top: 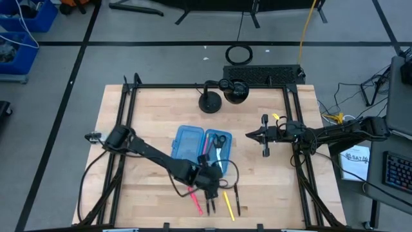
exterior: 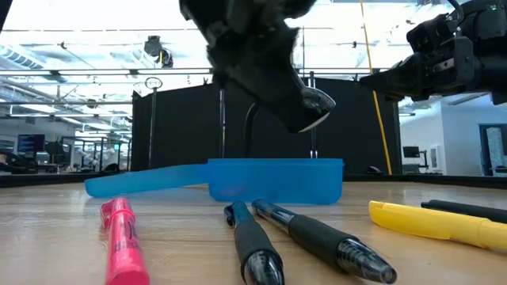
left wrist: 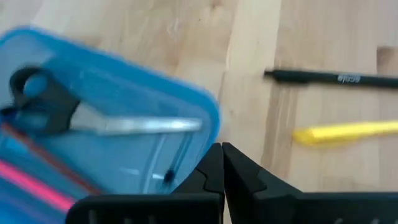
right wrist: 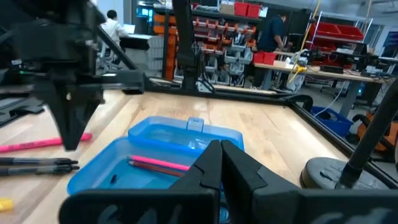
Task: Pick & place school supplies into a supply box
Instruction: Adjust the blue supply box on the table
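Wooden table (top: 154,122) under both arms. Open blue supply box (top: 200,149) near the middle, holding scissors (top: 217,145) and a pink pen (top: 206,148) in its right half. Left gripper (top: 212,191) just past the box's near edge, fingers (left wrist: 211,171) pressed together, gripping nothing. Right gripper (top: 250,135) well to the right, above the table, closed and empty. On the wood beside the left gripper: pink highlighter (top: 195,200), yellow pen (top: 228,205), black pen (top: 237,198).
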Action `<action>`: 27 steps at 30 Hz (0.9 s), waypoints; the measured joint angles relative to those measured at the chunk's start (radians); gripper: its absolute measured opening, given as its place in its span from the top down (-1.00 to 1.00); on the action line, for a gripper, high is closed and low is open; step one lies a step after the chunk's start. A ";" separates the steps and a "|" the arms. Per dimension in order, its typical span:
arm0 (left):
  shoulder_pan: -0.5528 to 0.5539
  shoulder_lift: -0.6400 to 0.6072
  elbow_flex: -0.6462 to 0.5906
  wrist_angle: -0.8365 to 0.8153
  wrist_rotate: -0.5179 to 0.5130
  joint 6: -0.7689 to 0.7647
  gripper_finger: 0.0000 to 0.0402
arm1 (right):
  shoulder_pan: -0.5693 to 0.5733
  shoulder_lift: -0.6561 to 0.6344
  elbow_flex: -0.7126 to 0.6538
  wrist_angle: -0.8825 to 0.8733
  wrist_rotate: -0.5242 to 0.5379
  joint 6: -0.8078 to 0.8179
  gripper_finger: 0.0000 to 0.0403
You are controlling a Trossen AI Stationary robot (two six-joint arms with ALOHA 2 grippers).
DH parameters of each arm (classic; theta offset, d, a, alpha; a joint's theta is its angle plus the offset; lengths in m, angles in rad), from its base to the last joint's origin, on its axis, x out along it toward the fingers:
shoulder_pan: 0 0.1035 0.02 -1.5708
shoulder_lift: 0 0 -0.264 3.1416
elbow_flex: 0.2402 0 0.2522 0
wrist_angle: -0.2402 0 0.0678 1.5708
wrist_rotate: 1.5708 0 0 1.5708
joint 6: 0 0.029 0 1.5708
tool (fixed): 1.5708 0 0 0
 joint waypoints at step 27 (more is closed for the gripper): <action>0.089 0.184 0.210 -0.195 0.127 0.038 0.99 | 0.000 0.001 0.000 -0.004 0.000 0.019 1.00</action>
